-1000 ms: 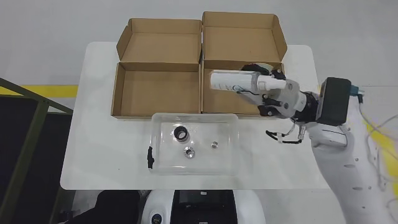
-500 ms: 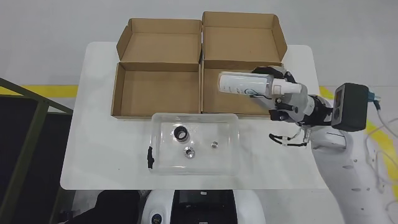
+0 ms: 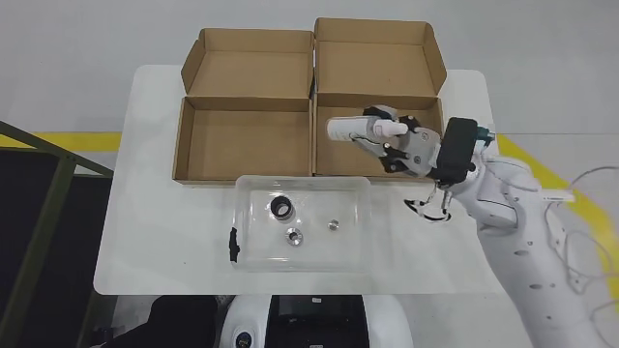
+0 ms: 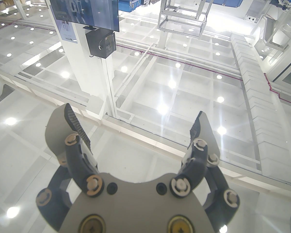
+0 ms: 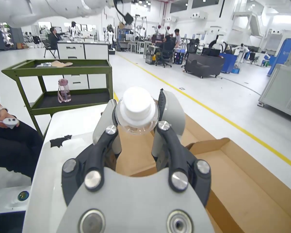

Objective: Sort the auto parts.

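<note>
The right gripper (image 5: pixel 137 103) is clamped on a white bottle (image 3: pixel 346 129), which lies sideways above the right cardboard box (image 3: pixel 334 160) on the desk (image 3: pixel 155 232). The bottle's label print is too small to read. Metal parts (image 3: pixel 281 208) lie in the clear tray (image 3: pixel 302 180). The left gripper (image 4: pixel 134 122) has its fingers apart and holds nothing.

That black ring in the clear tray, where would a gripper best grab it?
Probably from straight above, pinching the black ring across its outer rim. It seems to lie flat with its hole facing up, and the walls of the clear tray would stand in the way of a sideways approach.
</note>
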You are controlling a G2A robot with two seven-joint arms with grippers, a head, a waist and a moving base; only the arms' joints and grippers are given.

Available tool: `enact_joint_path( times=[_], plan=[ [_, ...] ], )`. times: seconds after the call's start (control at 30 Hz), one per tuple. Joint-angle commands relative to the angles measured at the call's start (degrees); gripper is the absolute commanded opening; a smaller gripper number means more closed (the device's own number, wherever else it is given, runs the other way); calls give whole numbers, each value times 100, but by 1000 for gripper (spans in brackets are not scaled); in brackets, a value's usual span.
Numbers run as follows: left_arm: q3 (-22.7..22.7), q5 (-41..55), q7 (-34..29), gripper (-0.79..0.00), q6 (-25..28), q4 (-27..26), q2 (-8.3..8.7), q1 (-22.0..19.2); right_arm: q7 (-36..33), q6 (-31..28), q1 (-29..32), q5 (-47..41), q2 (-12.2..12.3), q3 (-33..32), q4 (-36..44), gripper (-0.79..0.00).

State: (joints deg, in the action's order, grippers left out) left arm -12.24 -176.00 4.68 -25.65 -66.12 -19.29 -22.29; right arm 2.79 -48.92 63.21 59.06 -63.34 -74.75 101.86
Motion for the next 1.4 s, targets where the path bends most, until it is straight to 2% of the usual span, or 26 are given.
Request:
enact_joint_path(
  times=[0.0,0.23,0.63,1.37],
  plan=[
    [0,0,0,0,0,0,0,0,-140,41,-45,11,-4,55,-128,-785],
    [0,0,0,0,0,0,0,0,-449,111,-289,-13,-33,303,-694,-785],
    [0,0,0,0,0,0,0,0,-1258,636,-621,469,-85,704,-1380,-785],
    [0,0,0,0,0,0,0,0,-2371,1140,-1725,619,-370,1768,-2385,-785]
  ],
)
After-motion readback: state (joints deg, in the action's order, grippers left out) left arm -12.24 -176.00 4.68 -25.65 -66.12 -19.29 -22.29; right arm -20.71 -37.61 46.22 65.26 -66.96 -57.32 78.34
